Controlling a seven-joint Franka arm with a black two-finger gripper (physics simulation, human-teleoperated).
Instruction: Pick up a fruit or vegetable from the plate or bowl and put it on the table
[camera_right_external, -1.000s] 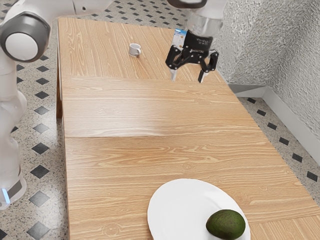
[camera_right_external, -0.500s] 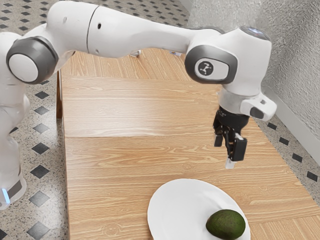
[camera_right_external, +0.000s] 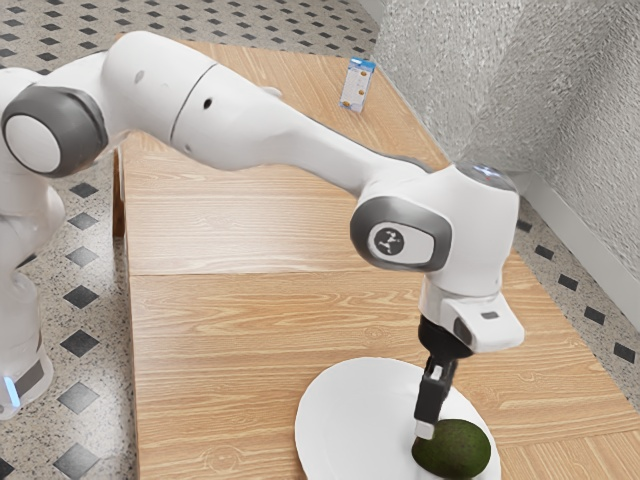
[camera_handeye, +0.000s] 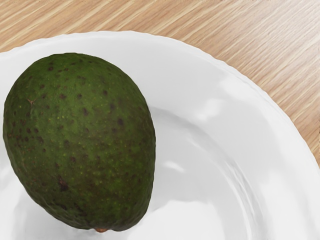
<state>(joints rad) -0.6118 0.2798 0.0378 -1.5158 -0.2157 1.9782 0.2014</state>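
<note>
My black gripper (camera_right_external: 426, 430) points down over the white plate (camera_right_external: 345, 420) in the exterior view, its pale tip at the left edge of the dark green avocado (camera_right_external: 455, 450). The hand is seen side-on, one finger covering the other, so its opening cannot be told. The avocado lies on the plate near the rim at the exterior view's right. In the wrist view the speckled avocado (camera_handeye: 80, 140) is whole and close below the hand, with the plate (camera_handeye: 200, 90) around it.
The wooden table (camera_right_external: 270, 330) stretches away behind the plate. A small blue-and-white box (camera_right_external: 357, 86) stands at its far end. A textured wall (camera_right_external: 520, 90) rises beyond the table at the exterior view's right.
From the table's far end, my hand has swung over to the plate and come down beside the avocado. The avocado and plate have stayed put.
</note>
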